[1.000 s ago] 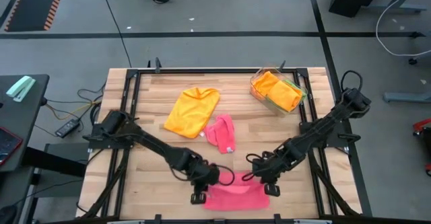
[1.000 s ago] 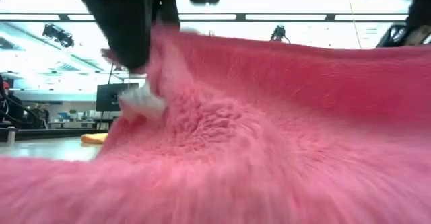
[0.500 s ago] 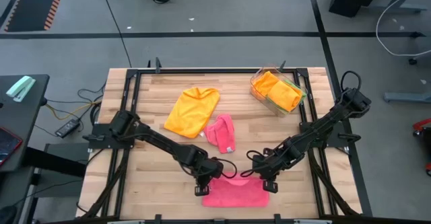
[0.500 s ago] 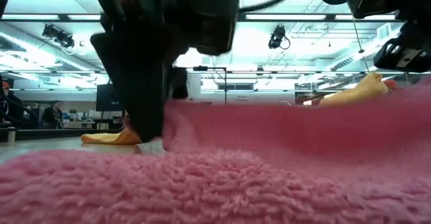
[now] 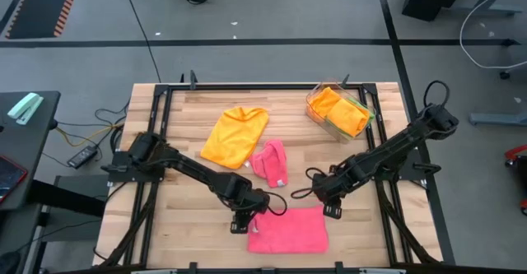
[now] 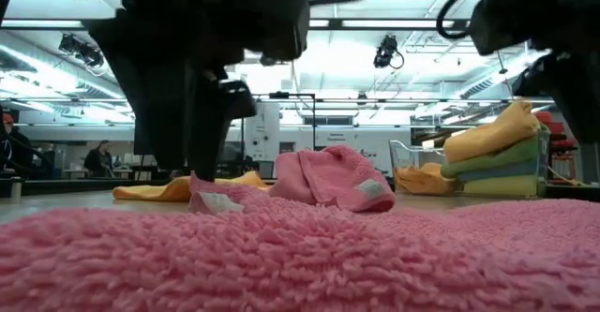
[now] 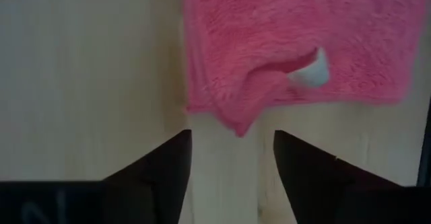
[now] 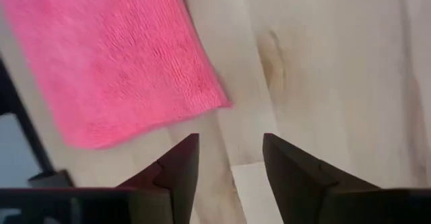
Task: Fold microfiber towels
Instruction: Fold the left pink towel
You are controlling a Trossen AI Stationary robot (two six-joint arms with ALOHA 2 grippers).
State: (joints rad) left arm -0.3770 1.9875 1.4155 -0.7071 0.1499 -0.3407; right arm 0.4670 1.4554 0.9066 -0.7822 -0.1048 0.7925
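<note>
Risk sits at the near bench edge: the folded pink microfiber towel (image 5: pixel 288 230) lies flat there, with both my left pincer (image 5: pixel 241 222) and right pincer (image 5: pixel 332 210) released and empty above its far corners. A loose corner may spring open, since nothing pins it.

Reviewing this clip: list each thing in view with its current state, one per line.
Flat pink towel: folded, lying flat at the table's near edge, released.
Second pink towel: crumpled, mid-table.
Orange towel: spread loosely, unfolded.
Clear tray: holding folded towels.
Left end effector: open, empty, by the flat towel's corner.
Right end effector: open, empty, beside the towel's other corner.
</note>
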